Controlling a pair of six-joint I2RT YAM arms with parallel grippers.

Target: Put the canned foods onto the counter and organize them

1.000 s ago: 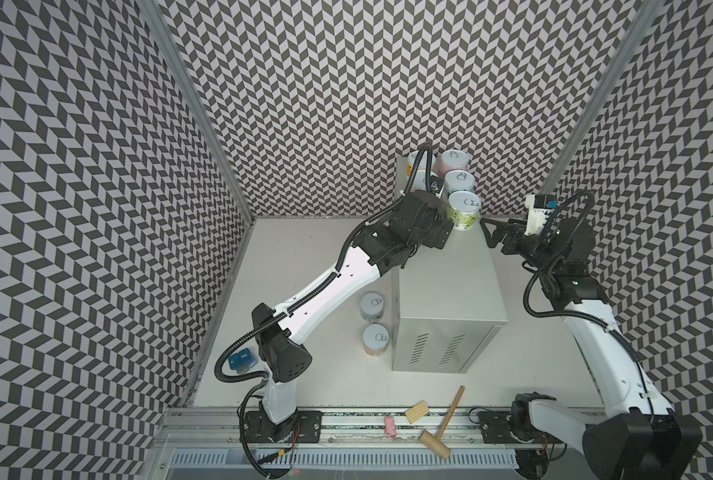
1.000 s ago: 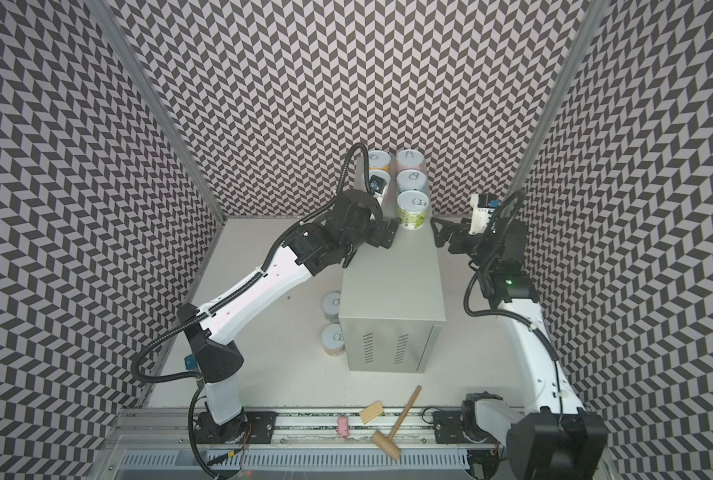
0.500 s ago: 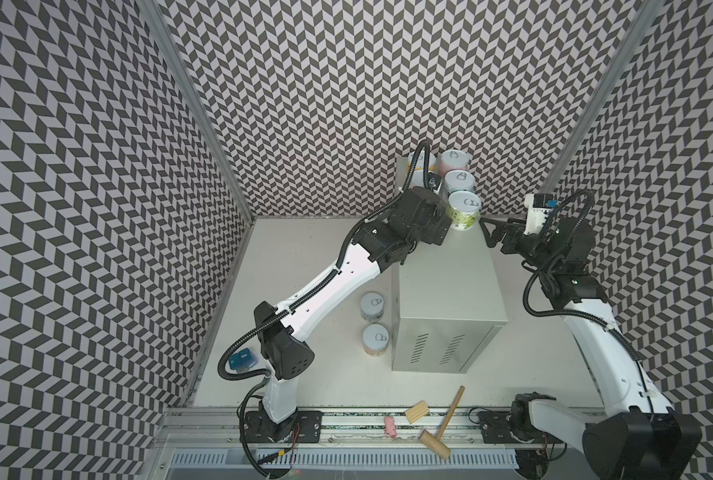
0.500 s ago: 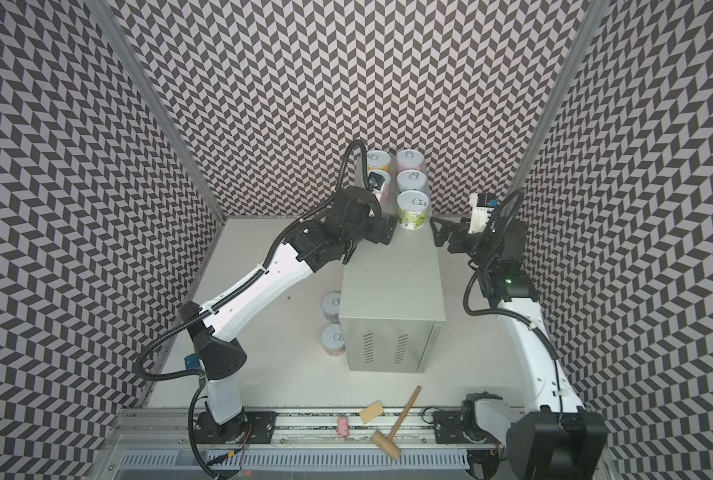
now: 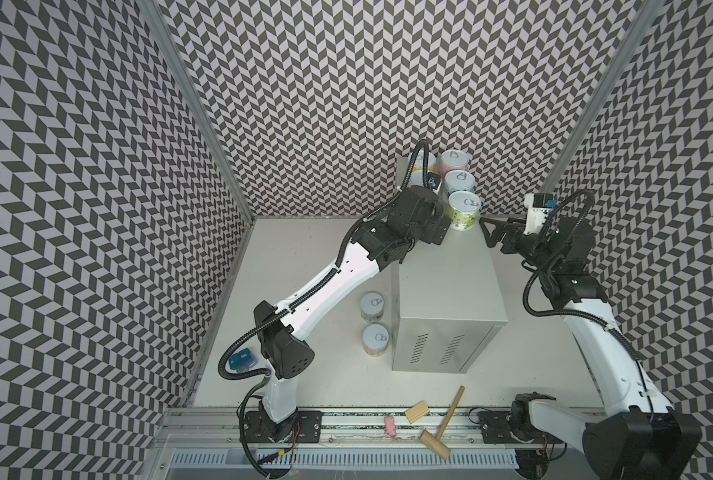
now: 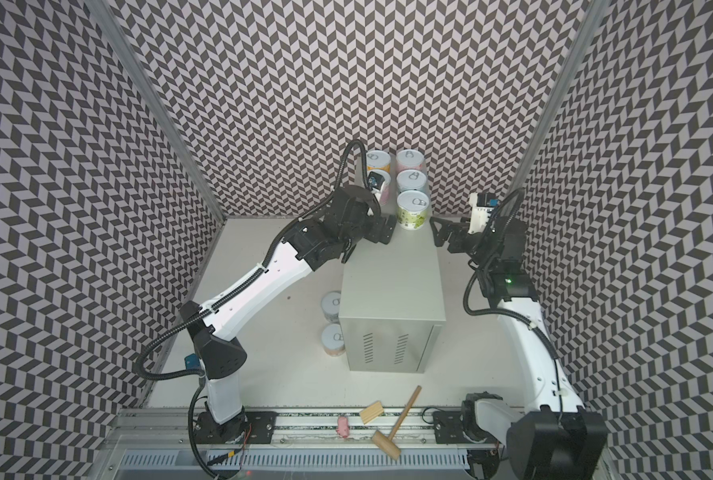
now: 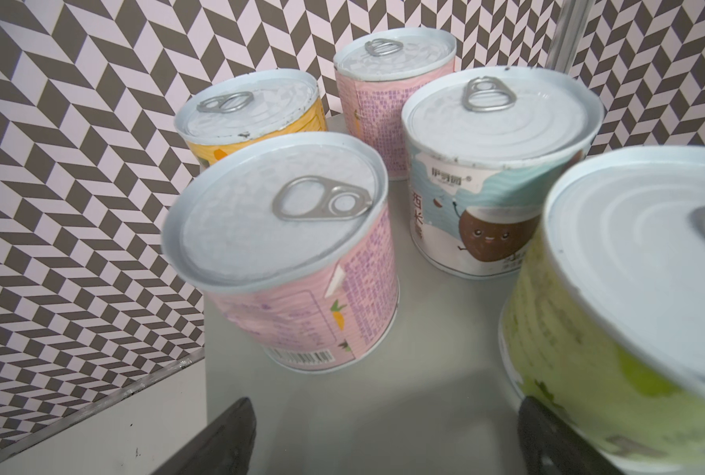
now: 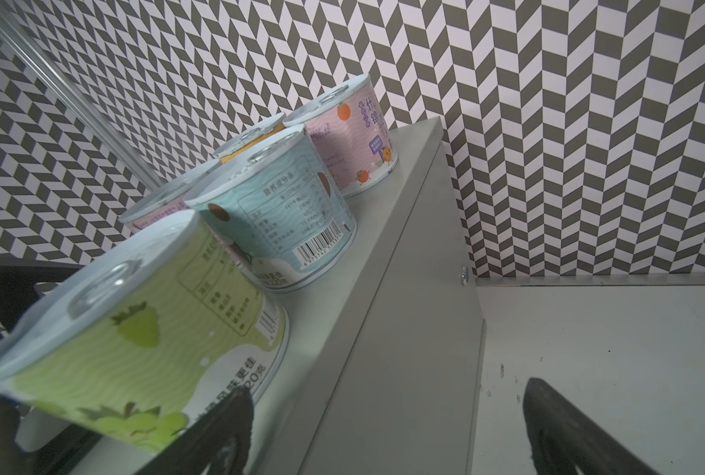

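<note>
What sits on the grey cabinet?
Five upright cans at the cabinet's far end: yellow can, far pink can, near pink can, light blue can, green can. The left arm partly hides the near pink can in both top views.

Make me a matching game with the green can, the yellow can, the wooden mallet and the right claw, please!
Things:
1. green can
2. wooden mallet
3. right gripper
4. yellow can

Matches:
A. open, holding nothing
B. at the back corner of the counter
C. lying by the front rail
D. on the counter, the frontmost can

Pairs: 1-D, 2-C, 3-A, 4-B
</note>
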